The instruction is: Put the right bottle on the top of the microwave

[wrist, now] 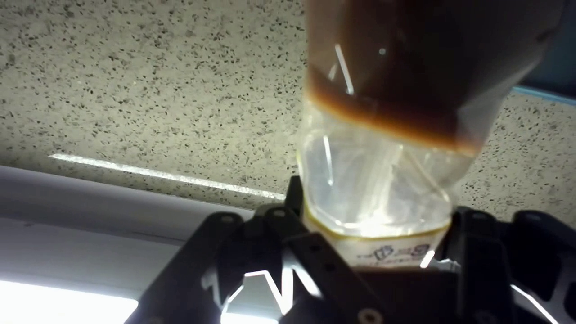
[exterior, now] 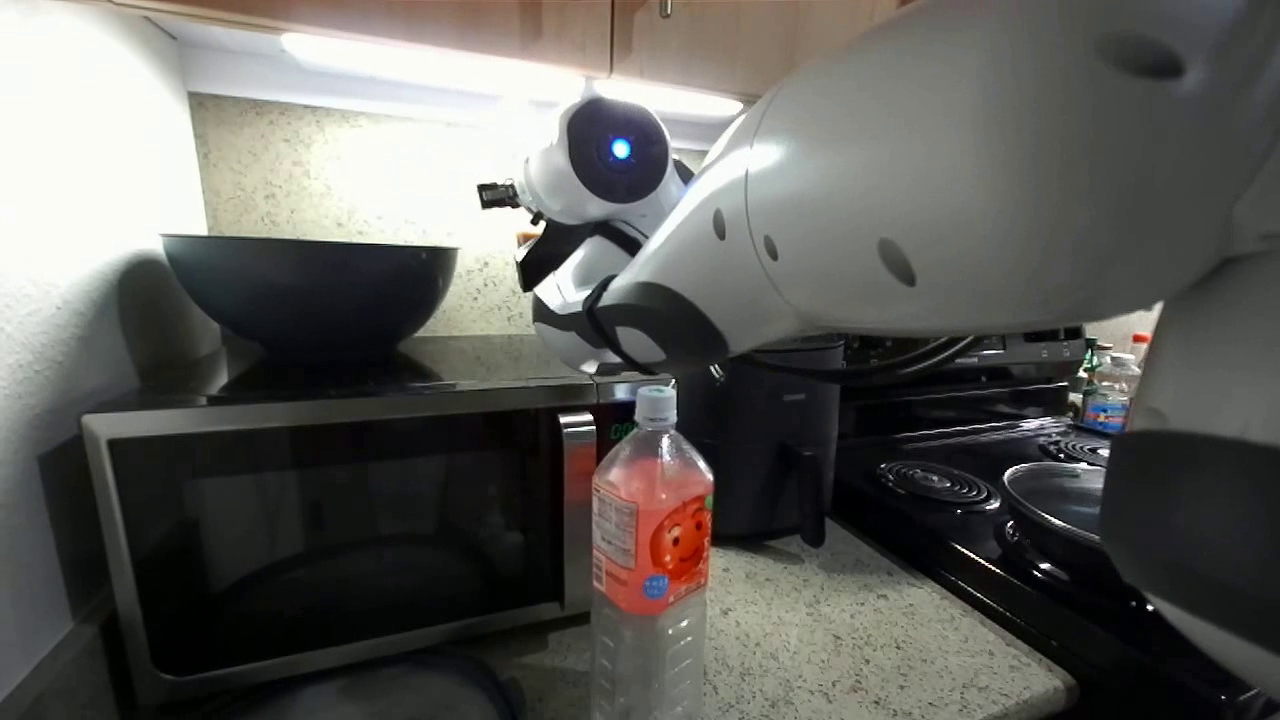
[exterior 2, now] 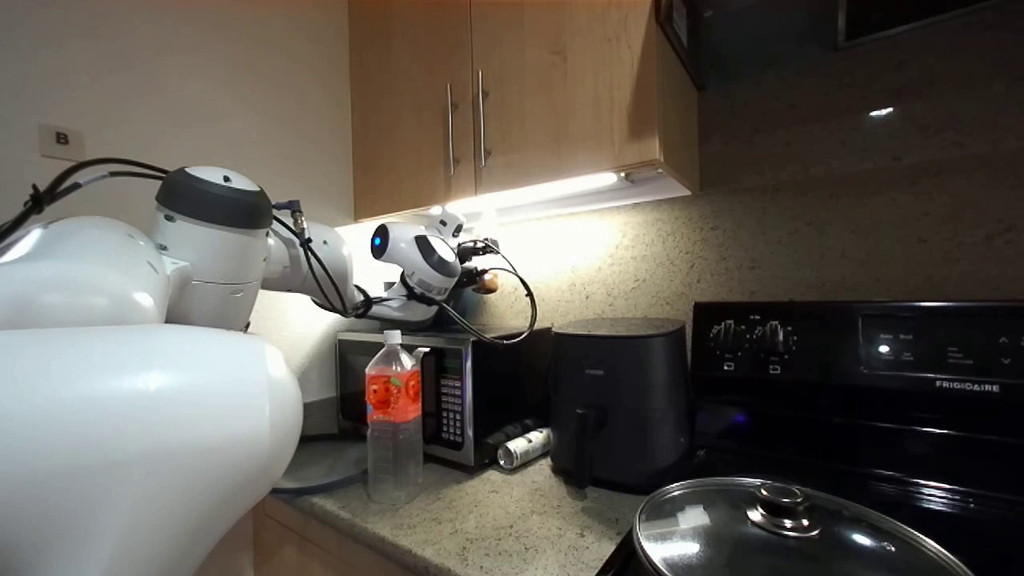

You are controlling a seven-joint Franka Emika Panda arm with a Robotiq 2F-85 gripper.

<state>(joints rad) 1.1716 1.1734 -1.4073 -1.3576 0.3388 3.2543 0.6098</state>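
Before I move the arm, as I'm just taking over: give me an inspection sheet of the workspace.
Surface: speckled countertop, seen only in part.
Job's things: small bottle with brown liquid, not yet set down; microwave, standing on the countertop.
Clutter: dark bowl on the microwave; large red-labelled bottle upright in front; can lying on its side; air fryer.
Grippers: gripper clamped around the small bottle.
Cables: black cable looping loosely near the gripper.
Surroundings: stove with glass-lidded pan; wall cabinets, strip light on below them.
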